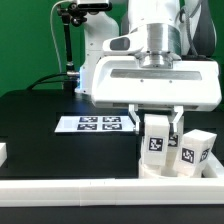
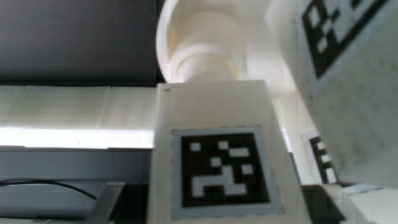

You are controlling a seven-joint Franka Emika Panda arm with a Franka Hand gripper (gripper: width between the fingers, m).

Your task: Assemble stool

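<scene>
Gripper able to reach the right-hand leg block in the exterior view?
Probably not directly: the gripper straddles the left-hand leg block, which stands close beside the right-hand leg block; lift first.

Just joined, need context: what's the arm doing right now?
The gripper straddles one upright white leg block near the white rail; whether it is actually clamped on it is unclear. A second leg block stands beside it, toward the exterior view's right. The marker board lies flat toward the exterior view's left.

The blurred leg block (image 2: 217, 110) seems cut off by the edge.
</scene>
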